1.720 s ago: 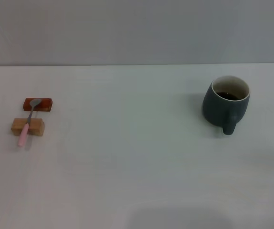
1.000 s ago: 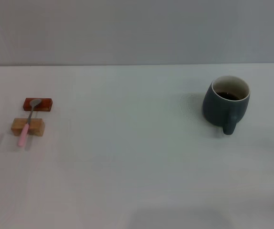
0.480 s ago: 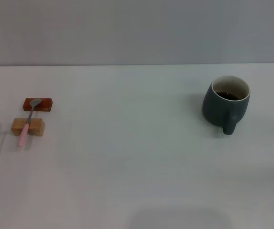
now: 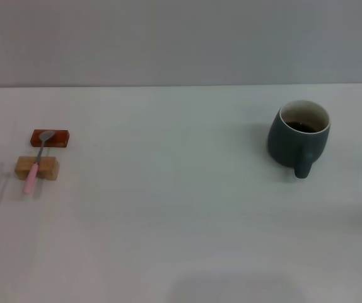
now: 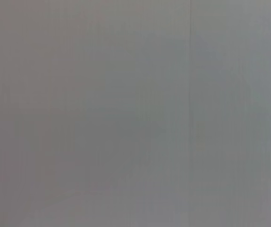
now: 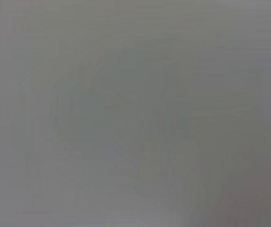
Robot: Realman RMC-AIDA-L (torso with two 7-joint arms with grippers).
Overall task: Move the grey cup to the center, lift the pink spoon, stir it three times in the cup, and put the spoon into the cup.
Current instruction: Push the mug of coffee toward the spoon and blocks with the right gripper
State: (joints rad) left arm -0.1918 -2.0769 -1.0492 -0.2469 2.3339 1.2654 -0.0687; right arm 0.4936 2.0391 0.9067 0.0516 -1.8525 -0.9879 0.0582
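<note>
The grey cup (image 4: 299,141) stands upright at the right of the white table, its handle toward me and dark liquid inside. The pink spoon (image 4: 35,165) lies at the far left, its grey bowl on a reddish-brown block (image 4: 49,137) and its pink handle across a tan wooden block (image 4: 36,168). Neither gripper shows in the head view. Both wrist views show only plain grey.
The white table (image 4: 168,208) runs back to a grey wall (image 4: 181,38). A faint shadow lies on the table at the left edge, beside the blocks.
The cup, spoon and blocks have not moved. The faint shadow at the left edge has shifted slightly.
</note>
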